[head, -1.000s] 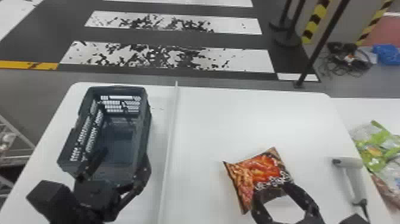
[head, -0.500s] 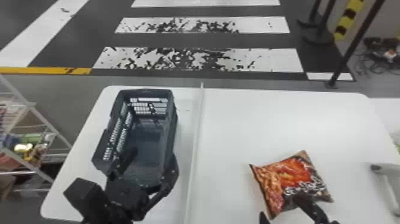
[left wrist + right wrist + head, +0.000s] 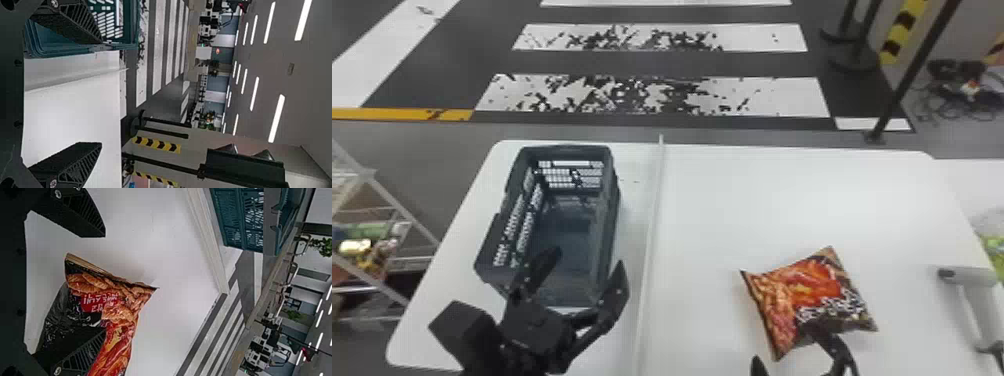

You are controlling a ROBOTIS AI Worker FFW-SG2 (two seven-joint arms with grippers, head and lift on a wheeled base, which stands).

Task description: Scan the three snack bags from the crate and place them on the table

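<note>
In the head view, see the bag [image 3: 809, 295] at four o'clock from the middle, lying on the white table [image 3: 732, 205]. On its front, find bright red and orange food, plus a dark part. Follow its corners toward one, four, seven and nearly ten o'clock from its own middle.

At five o'clock, see the right gripper [image 3: 782, 345], with its two black fingers spread wide. Find one finger overlapping the bag's near side, and the other near the bag, toward seven o'clock. In the right wrist view, see that same wide gap, with one finger in front of the bag. Cannot tell about touching.

From the bag, look toward nine o'clock and meet a long white ridge [image 3: 654, 215], running across the table from about twelve to six o'clock. Past the ridge, at eight o'clock from the middle, find the crate [image 3: 611, 225], a dark box with lots of little holes in its sides. Near its close end, between seven and eight o'clock, see the left gripper [image 3: 589, 257], also spread wide, with one finger over the crate and one just beside its near corner.

Past the bag, a bit above four o'clock, find the pale scanner [image 3: 974, 295] near the table's end. Farther out, see a rack [image 3: 382, 200] holding colorful things near nine o'clock, big white stripes [image 3: 657, 95] on the floor at twelve, and a thin black pole [image 3: 912, 75] at two.
</note>
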